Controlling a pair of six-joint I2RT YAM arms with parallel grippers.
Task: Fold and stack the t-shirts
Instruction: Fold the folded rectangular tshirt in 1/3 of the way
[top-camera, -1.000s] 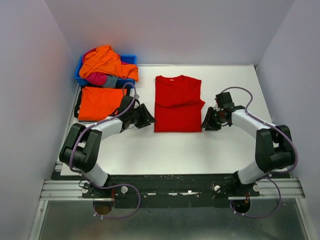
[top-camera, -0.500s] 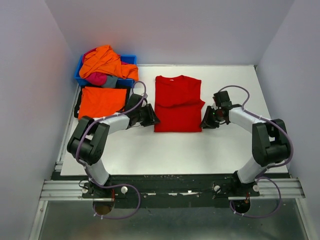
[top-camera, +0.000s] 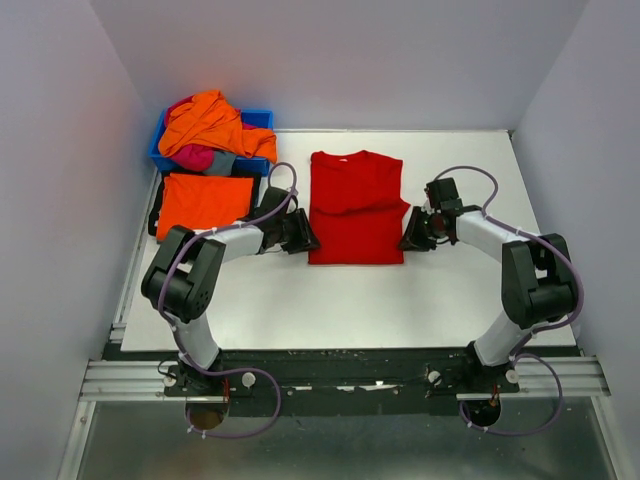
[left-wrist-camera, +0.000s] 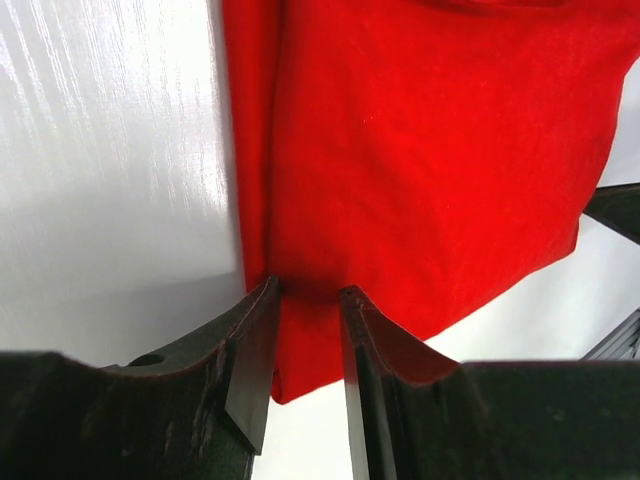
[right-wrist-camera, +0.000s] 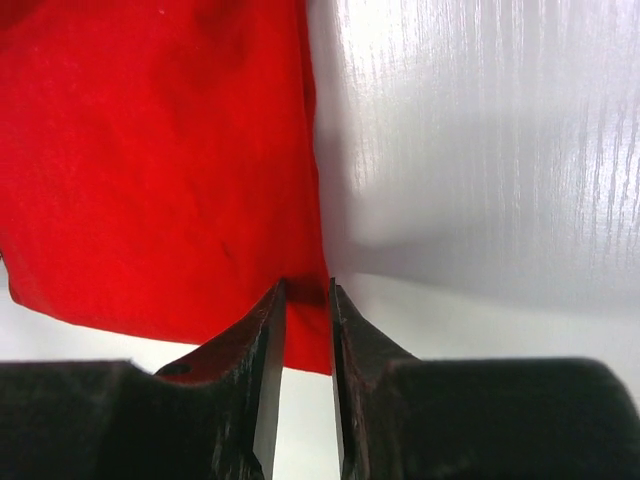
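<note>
target: red t-shirt (top-camera: 355, 208), flat on the table (top-camera: 330, 300), a little above frame centre in the top view. Sleeves are folded in, so it makes a tall rectangle.
long axis: runs top to bottom of the frame, collar at the top, hem at the bottom toward the arm bases.
key relation: the shirt sits between the two pincers, each at a long side edge in the lower half, near the hem corners.
left side: left gripper (top-camera: 300, 232) is at the shirt's left edge; the cloth lies to its right in the frame.
right side: right gripper (top-camera: 412, 236) is at the shirt's right edge; the cloth lies to its left in the frame. The two are roughly level and face each other across the short axis.
left gripper state: in the wrist view red cloth fills the gap between the fingers (left-wrist-camera: 250, 340), with the shirt edge right at the tips. Reads as closing on the red t-shirt.
right gripper state: narrow gap, red edge between the fingers (right-wrist-camera: 265, 340), not yet pinched. Closing on the red t-shirt.
nearer arm: neither; both touch the shirt, but neither holds it yet.
next move (judgement): probably lift the hem end and carry it up-frame along the long axis to the collar. Both arms need to travel together or the fold skews.
risk: cannot tell how many layers each pinch will have.
other shirts: orange t-shirt (top-camera: 203, 203) folded flat at frame left, well apart from the red one; heap of t-shirts (top-camera: 210, 125) in the blue bin (top-camera: 262, 118), upper left.
</note>
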